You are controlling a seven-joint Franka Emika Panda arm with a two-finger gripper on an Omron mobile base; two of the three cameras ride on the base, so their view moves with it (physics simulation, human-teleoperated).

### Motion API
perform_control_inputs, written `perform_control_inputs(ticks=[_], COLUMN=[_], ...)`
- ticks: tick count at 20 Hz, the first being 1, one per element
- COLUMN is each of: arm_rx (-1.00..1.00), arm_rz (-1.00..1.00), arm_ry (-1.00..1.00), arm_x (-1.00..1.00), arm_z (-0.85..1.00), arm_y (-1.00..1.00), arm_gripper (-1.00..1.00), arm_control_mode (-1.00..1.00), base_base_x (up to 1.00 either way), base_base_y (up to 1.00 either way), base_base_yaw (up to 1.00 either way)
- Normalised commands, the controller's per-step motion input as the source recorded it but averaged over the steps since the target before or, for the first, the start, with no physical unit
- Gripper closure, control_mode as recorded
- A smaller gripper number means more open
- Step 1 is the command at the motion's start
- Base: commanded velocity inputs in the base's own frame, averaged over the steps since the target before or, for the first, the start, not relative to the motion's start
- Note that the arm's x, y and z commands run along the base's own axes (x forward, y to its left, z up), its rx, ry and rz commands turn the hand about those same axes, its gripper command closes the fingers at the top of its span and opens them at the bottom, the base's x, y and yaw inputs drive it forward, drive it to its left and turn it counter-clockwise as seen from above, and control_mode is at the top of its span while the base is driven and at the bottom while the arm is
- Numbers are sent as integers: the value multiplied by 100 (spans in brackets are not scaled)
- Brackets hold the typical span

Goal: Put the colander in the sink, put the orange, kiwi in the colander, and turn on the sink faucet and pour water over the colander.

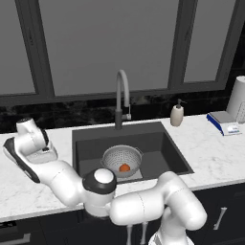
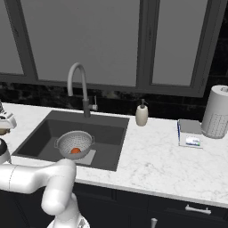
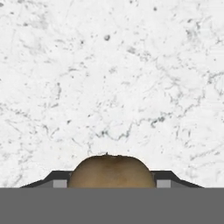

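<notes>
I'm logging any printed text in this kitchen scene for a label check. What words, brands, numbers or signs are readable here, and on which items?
No readable text anywhere.
Blue and white box on the counter by the paper towel roll: a small blue mark on its front, too blurred to read.
Soap bottle: plain, no label.
Colander, orange, kiwi, faucet: no markings.
</notes>
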Motion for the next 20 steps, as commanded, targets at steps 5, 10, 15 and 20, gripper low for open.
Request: perform_control_inputs(ticks=[5,10,15,20], arm_rx=[0,0,0,0], arm_rz=[-2,-4,-3,-1], arm_ry=[-3,-7,-16,-11], arm_x=[-52,-66,-60,-22], arm_z=[27,23,9,24], arm_y=[-82,-96,-100,-100], arm_gripper=[100,100,100,100], arm_control_mode=[-100,-100,-100,-100], base_base_x=[0,0,0,0], base_base_y=[0,0,0,0], base_base_yaw=[0,0,0,0])
